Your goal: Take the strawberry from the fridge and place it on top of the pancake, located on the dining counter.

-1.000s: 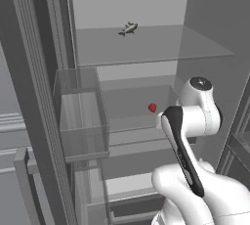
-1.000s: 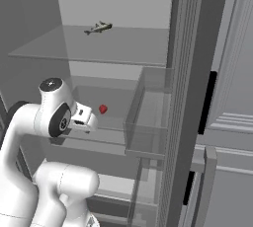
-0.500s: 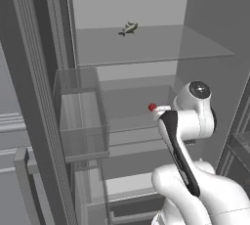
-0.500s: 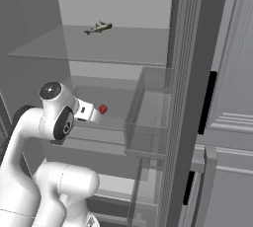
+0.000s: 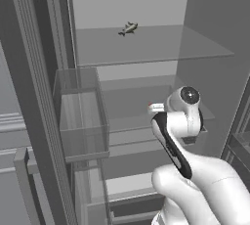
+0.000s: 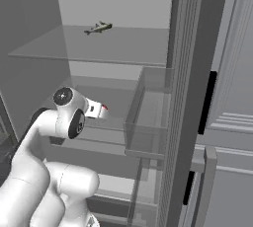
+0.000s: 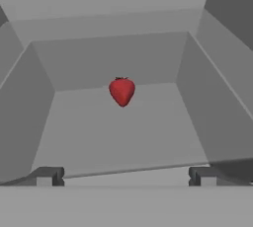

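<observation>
Strawberry [image 7: 122, 91] resting on a glass shelf [image 7: 113, 132] inside the fridge [image 5: 44, 97]. Gripper [image 7: 126, 175] facing it, fingers [image 7: 47, 175] spread fully apart and empty, berry well beyond them

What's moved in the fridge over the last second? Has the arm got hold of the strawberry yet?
The arm has pushed forward into the fridge, so its hand now nearly covers the strawberry from both base cameras. Nothing has been grasped: the gripper is open, with the berry ahead of its fingertips, not touching them. The strawberry lies where it was on the middle shelf, and the small grey-green item on the upper shelf has not moved.
</observation>
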You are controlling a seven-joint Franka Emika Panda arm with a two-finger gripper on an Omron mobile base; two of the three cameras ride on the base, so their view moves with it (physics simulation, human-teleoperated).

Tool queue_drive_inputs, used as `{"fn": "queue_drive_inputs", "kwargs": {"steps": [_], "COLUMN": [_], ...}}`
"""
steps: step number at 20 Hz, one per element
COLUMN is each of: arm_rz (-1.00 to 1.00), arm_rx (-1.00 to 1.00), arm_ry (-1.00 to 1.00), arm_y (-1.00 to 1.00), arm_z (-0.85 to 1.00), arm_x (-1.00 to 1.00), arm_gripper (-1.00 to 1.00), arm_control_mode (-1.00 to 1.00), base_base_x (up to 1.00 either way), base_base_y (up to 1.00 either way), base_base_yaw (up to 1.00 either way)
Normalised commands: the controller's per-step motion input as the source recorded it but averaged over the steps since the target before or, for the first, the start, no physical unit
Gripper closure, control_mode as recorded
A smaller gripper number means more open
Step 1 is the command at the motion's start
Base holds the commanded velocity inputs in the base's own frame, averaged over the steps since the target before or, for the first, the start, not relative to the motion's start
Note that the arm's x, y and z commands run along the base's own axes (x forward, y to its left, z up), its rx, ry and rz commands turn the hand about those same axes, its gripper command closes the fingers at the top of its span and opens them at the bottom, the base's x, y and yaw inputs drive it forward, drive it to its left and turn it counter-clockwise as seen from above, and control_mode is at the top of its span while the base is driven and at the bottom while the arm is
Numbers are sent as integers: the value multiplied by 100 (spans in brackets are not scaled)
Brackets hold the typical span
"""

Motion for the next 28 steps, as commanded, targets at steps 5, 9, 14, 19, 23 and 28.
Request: {"fn": "queue_drive_inputs", "kwargs": {"steps": [5, 9, 14, 19, 23, 28], "arm_rz": [3, 5, 4, 1, 0, 0], "arm_rx": [0, 0, 0, 0, 0, 0], "arm_ry": [4, 14, 16, 7, 0, 0], "arm_y": [0, -5, -2, 1, 1, 0], "arm_z": [0, -4, -26, -18, -24, -30], "arm_x": [57, 55, 37, 35, 30, 17], "arm_gripper": [-100, -100, -100, -100, -100, -100], "arm_control_mode": [-100, -100, -100, -100, -100, -100], "base_base_x": [0, 0, 0, 0, 0, 0], "base_base_y": [0, 0, 0, 0, 0, 0], "base_base_yaw": [0, 0, 0, 0, 0, 0]}}
